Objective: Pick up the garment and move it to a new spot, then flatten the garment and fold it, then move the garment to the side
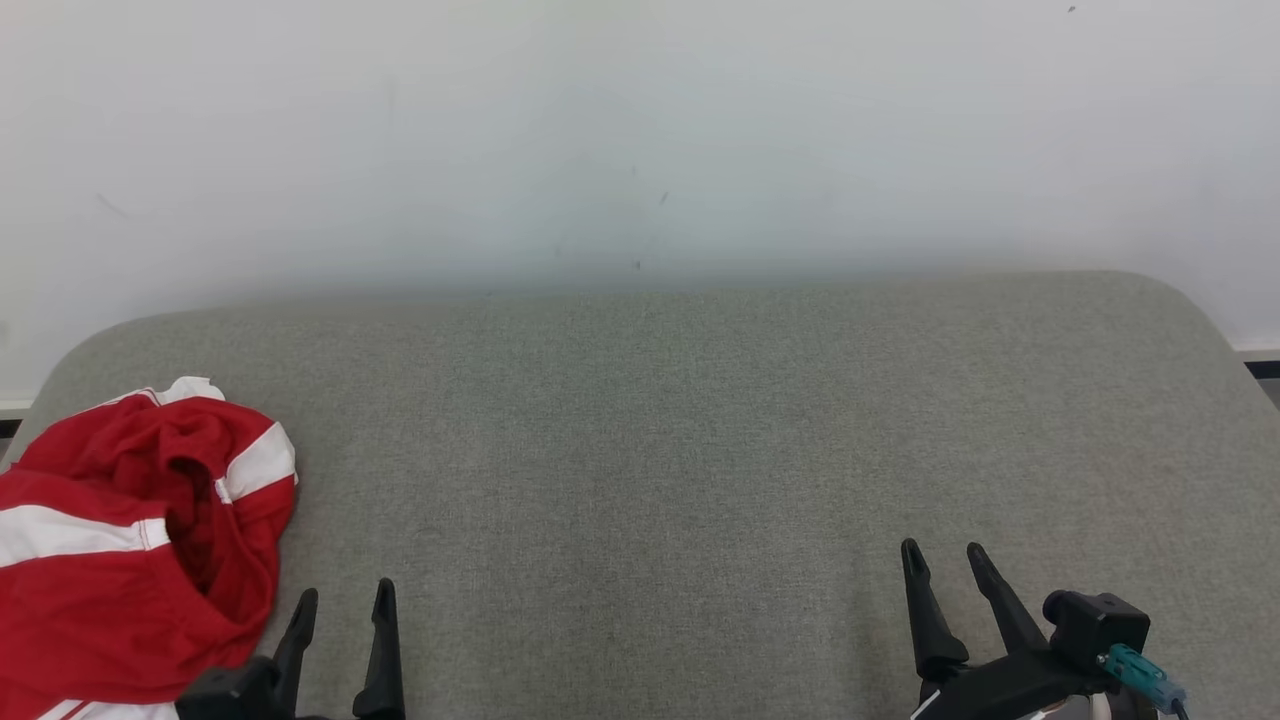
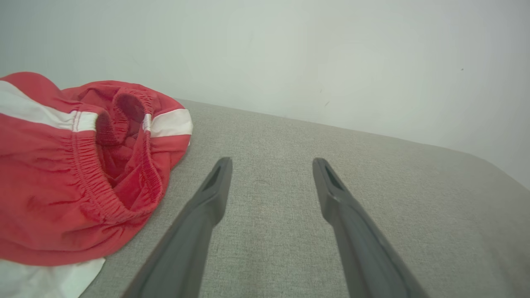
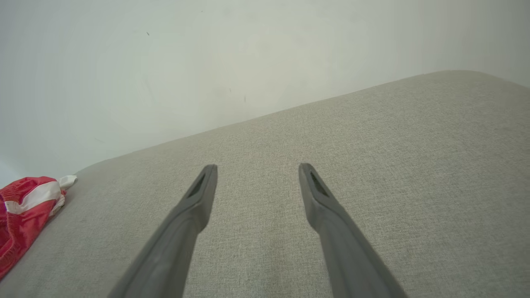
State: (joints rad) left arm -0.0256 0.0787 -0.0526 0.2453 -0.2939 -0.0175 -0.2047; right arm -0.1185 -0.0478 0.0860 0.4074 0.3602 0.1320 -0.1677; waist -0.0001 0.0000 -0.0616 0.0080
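The left gripper [image 1: 346, 590] is rising from the lower left of the head view. Its two long dark fingers [image 2: 194, 231] are standing well apart, with nothing between them but bare cloth. The right gripper [image 1: 942, 548] is sitting at the lower right, its jaws likewise spread wide and holding nothing. A small teal plug [image 1: 1135, 668] is sticking out of the black block at its wrist. Neither pair of fingertips is touching the surface below.

The crumpled red garment with white bands [image 1: 120, 560] is lying at the near left corner of the grey woven upholstered surface [image 1: 650, 450], just beside the left gripper on its outer side. In the left wrist view the garment's gathered elastic waistband [image 2: 89, 178] is facing the camera and gaping onto a darker red hollow. A strip of grey is showing between the garment's edge and the nearer finger, so the two are not touching. In the right wrist view the garment [image 3: 20, 211] is lying at the far left edge, well apart from the right gripper.

The surface is curving at its far corners and running up to a plain pale wall [image 1: 640, 130].
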